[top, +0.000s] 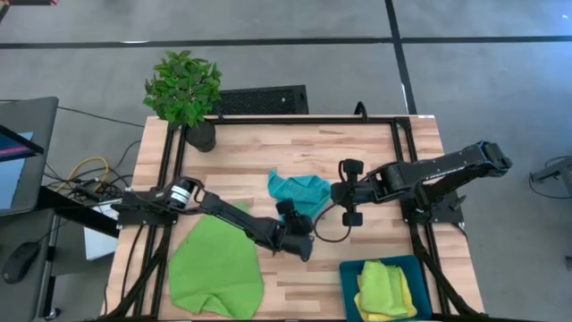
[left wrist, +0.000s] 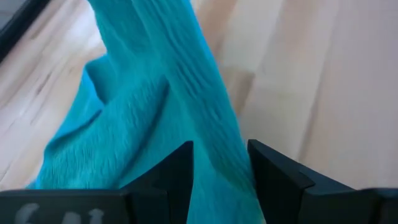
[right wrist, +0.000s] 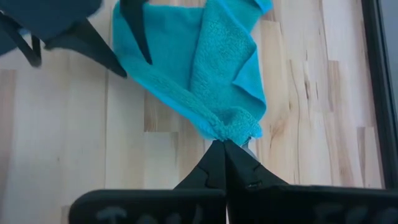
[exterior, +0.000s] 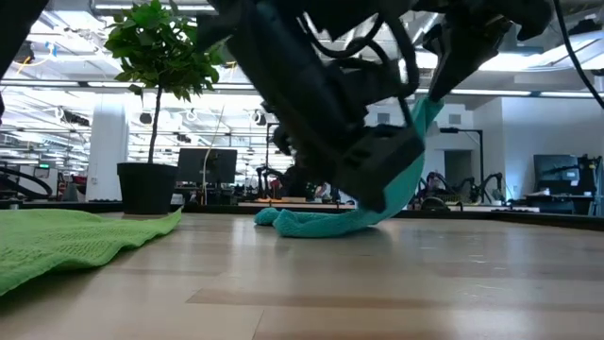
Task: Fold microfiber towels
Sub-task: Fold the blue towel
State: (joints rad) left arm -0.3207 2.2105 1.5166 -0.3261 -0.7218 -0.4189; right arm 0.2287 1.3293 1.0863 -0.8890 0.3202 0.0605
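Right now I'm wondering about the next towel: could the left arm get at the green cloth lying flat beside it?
Probably not yet: the left pincer straddles the turquoise towel; the green cloth lies uncovered.

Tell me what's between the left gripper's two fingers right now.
A fold of the turquoise towel runs through the gap of the left gripper, which stands open around it. The left wrist view shows it.

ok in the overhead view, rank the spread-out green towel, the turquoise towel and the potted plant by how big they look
1. Green towel, clearly largest.
2. Potted plant.
3. Turquoise towel, bunched and partly hidden by the grippers.
The plant stands taller, nearer the camera, so second versus third is unsure.
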